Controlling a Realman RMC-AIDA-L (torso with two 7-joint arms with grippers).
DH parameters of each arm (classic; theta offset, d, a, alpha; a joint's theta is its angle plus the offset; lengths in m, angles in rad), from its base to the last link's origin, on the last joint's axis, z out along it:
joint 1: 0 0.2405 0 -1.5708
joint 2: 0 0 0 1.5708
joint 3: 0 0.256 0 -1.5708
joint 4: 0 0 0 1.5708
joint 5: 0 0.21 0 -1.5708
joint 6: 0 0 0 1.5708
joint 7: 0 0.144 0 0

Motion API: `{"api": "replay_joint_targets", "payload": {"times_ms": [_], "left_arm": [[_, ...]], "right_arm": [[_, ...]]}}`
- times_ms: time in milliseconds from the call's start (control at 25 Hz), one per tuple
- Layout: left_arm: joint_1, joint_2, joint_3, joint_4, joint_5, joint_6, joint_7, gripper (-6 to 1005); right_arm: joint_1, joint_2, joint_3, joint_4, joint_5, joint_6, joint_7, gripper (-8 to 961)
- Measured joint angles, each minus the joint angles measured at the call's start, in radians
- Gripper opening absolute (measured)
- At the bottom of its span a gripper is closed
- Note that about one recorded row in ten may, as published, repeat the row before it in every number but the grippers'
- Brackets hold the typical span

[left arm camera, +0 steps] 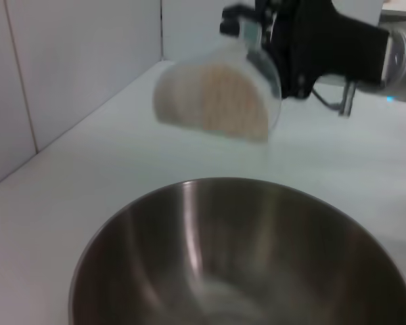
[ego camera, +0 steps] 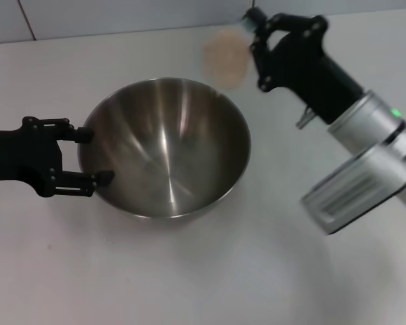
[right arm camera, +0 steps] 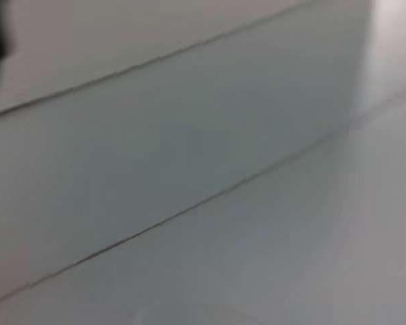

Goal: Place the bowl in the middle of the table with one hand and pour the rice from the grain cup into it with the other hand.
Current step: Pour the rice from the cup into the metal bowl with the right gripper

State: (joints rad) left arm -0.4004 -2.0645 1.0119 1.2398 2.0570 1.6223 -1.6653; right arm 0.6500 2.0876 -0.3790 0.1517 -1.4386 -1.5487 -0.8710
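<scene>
The steel bowl (ego camera: 166, 145) stands on the white table (ego camera: 210, 271) near its middle, and its inside shows no rice. My left gripper (ego camera: 96, 156) is open at the bowl's left rim, fingertips reaching over its edge. My right gripper (ego camera: 252, 34) is shut on the clear grain cup (ego camera: 224, 57), which is tipped on its side just beyond the bowl's far right rim. The beige rice (ego camera: 227, 61) is still inside the cup. The left wrist view shows the tilted cup (left arm camera: 216, 98) with rice, held by the right gripper (left arm camera: 267, 40), above and behind the bowl (left arm camera: 243, 257).
A tiled wall (ego camera: 122, 17) runs along the table's far edge. The right wrist view shows only that wall (right arm camera: 155, 101) and bare tabletop (right arm camera: 311, 257). The silver-and-white right arm (ego camera: 372, 156) hangs over the table's right side.
</scene>
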Motion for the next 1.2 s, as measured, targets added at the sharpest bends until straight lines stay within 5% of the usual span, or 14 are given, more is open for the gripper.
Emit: {"api": "replay_joint_targets", "payload": {"times_ms": [200, 680, 1040, 1200], "left_arm": [[-0.006, 0.000, 0.002, 0.001, 0.000, 0.000, -0.007, 818], [-0.020, 0.002, 0.013, 0.000, 0.000, 0.001, -0.008, 818], [-0.033, 0.002, 0.014, 0.000, 0.015, 0.000, -0.009, 818], [-0.033, 0.001, 0.014, 0.000, 0.020, -0.001, -0.010, 818]], "right_arm": [[0.026, 0.004, 0.016, 0.127, -0.053, 0.060, -0.563, 14], [0.033, 0.005, 0.092, 0.186, -0.191, 0.146, -1.483, 14], [0.026, 0.005, 0.126, 0.212, -0.299, 0.178, -1.609, 32], [-0.048, 0.003, 0.386, 0.465, -0.300, 0.180, -1.361, 40]]}}
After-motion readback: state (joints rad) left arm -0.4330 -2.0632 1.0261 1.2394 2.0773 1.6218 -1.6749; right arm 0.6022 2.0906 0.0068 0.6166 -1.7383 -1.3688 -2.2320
